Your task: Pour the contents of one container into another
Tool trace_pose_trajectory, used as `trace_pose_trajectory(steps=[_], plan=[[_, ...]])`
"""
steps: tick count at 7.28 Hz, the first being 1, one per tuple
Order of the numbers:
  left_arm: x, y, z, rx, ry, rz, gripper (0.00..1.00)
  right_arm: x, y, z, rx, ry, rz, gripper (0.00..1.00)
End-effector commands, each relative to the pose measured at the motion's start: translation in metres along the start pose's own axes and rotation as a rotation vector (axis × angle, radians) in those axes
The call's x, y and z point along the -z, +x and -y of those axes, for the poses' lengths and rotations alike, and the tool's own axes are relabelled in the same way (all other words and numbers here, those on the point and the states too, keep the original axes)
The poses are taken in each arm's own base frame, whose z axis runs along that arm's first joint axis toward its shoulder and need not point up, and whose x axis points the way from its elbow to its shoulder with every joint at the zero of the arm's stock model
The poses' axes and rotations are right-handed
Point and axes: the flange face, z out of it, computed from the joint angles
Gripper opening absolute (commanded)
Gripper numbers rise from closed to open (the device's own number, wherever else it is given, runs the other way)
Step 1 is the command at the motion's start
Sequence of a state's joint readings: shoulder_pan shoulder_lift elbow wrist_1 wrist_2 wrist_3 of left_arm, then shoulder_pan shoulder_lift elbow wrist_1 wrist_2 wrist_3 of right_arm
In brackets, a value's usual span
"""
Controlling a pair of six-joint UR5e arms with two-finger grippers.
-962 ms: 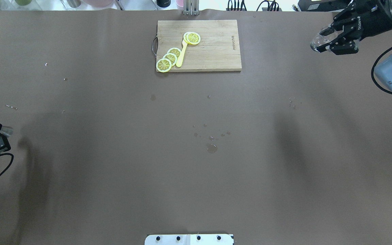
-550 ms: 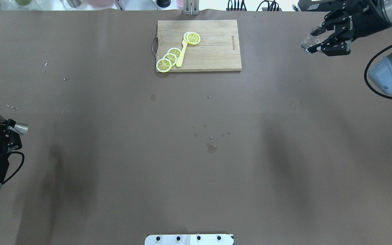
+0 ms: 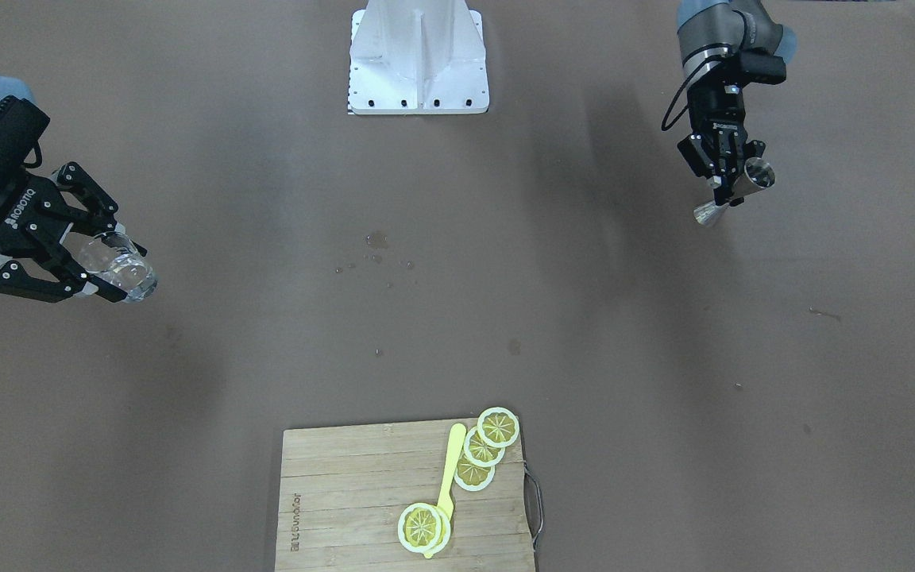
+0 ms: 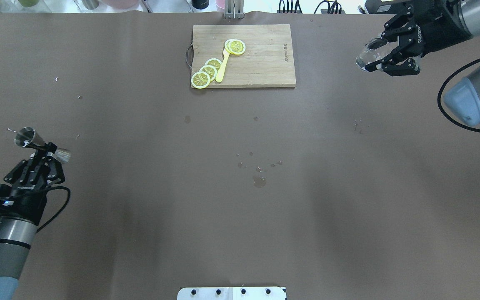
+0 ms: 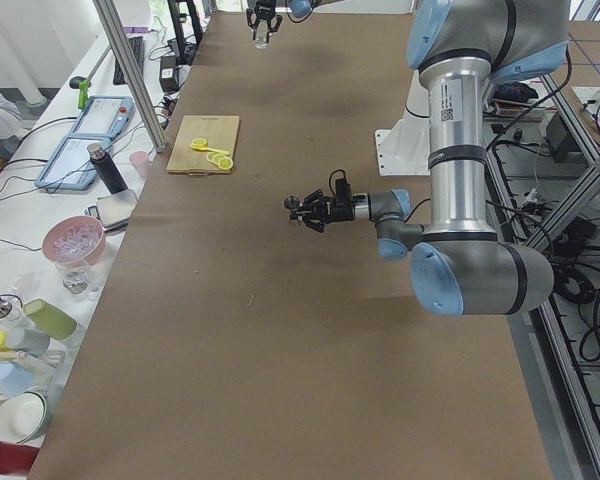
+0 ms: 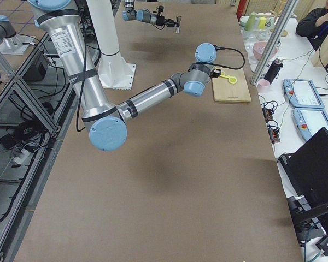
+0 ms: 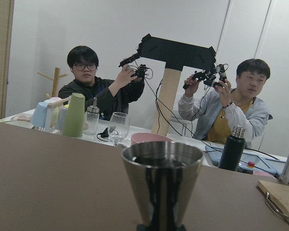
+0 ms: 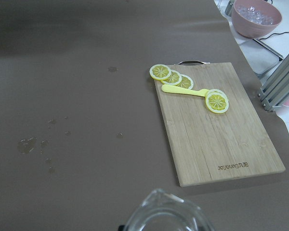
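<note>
Pouring is not yet begun: my right gripper (image 4: pixel 371 57) clamps the glass (image 3: pixel 117 266) at two o'clock, my left gripper (image 4: pixel 49 148) pinches the jigger (image 4: pixel 29 138) at nine o'clock, well apart.

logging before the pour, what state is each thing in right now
glass: held off the table, contents cannot be told
right gripper: shut on the glass
jigger: held off the table, mouth up, far from the glass
left gripper: shut on the jigger at its waist
cutting board: flat on the table
lemon slices: lying on the cutting board, overlapping
wet spots: on the table's middle
</note>
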State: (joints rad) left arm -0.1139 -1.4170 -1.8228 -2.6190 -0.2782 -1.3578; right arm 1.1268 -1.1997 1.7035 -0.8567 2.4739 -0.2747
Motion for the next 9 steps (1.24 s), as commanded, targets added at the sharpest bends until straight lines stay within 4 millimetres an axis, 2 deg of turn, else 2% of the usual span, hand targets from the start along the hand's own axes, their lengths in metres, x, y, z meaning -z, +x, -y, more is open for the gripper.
trace_pose_trajectory(steps=[1,2,3,4,5,6,7,9], plan=[[-0.005,0.065,0.003,-0.021,0.009,-0.032,0.0,-0.01,-0.006,0.008,0.011,0.002,0.017,0.0],[-0.007,0.088,-0.001,-0.026,0.012,-0.039,0.0,-0.01,-0.004,0.025,0.005,-0.004,0.022,0.0],[-0.017,0.115,-0.011,-0.107,0.025,-0.039,0.0,-0.015,-0.011,0.044,-0.001,-0.038,0.014,0.0],[-0.032,0.134,-0.004,-0.143,0.04,-0.034,0.0,-0.023,-0.019,0.055,0.028,-0.087,-0.004,0.0],[-0.053,0.153,0.012,-0.109,0.042,-0.038,0.0,-0.029,-0.032,0.065,0.062,-0.124,0.008,0.0],[-0.074,0.172,0.014,-0.112,0.063,-0.027,0.0,-0.029,-0.036,0.074,0.067,-0.156,0.006,0.0],[-0.095,0.202,0.013,-0.137,0.087,-0.015,0.0,-0.026,-0.038,0.08,0.11,-0.192,0.012,0.0],[-0.132,0.231,0.013,-0.137,0.077,-0.016,0.0,-0.026,-0.035,0.086,0.135,-0.214,0.029,0.0]])
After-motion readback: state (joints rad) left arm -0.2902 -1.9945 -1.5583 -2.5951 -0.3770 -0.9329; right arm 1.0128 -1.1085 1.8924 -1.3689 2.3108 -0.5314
